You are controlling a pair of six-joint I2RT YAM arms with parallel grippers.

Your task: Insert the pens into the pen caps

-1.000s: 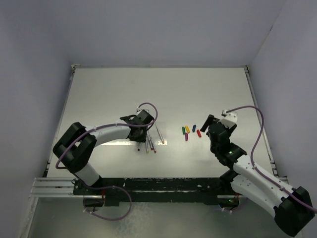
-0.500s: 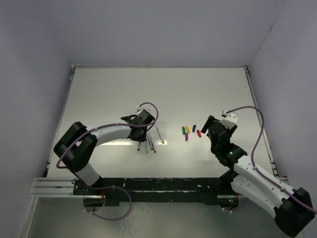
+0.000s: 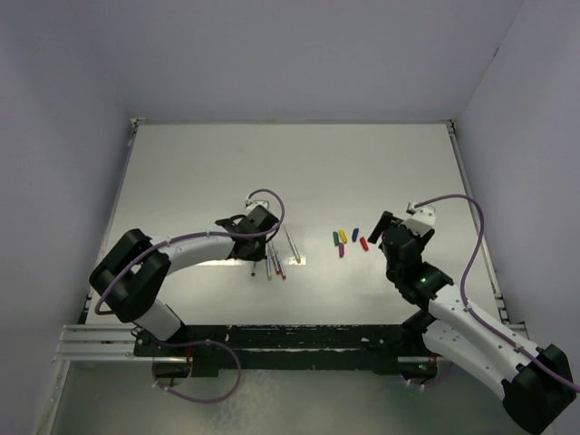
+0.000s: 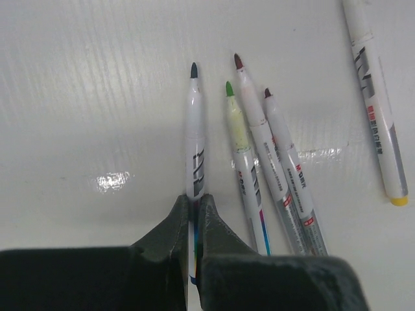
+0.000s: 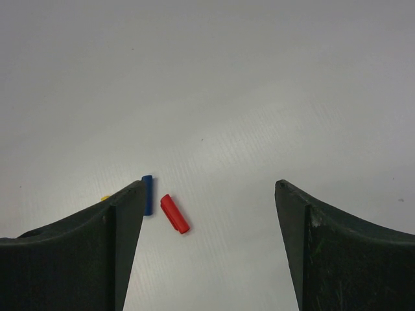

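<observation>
Left gripper [image 4: 193, 206]: the fingers are clamped together on a pen, with no gap seen apart from the barrel itself.
Held pen [image 4: 194, 139]: a dark tip is noted; the barrel is gripped toward its back end and the tip points away from the wrist. It is not yet lifted off the table [image 3: 362, 172].
Neighbouring pens: a green-tipped pen [image 4: 237, 139] lies just beside the held one, on its right in the left wrist view. Two reddish-brown-tipped pens [image 4: 259, 139] lie beside that, roughly parallel and pressed close together.
Fifth pen [image 4: 376, 110]: it is set apart at the right edge of the wrist view, with a yellow end turned toward the camera.
Right gripper [image 5: 209, 188]: the fingers are held wide apart, above the table, with nothing between them.
Red cap [image 5: 175, 213]: it lies on the table, seen in the gap just inside one finger.
Blue cap [image 5: 148, 194]: it is seen just beside the red one, partly covered by that finger.
Yellow cap [image 5: 105, 197]: only a sliver shows past the same finger.
Remaining caps: in the top view a green cap [image 3: 336, 237] and a purple cap [image 3: 341, 251] are recorded in the same small cluster, between the two grippers.
Pens and caps: they are well apart; no pen is capped.
</observation>
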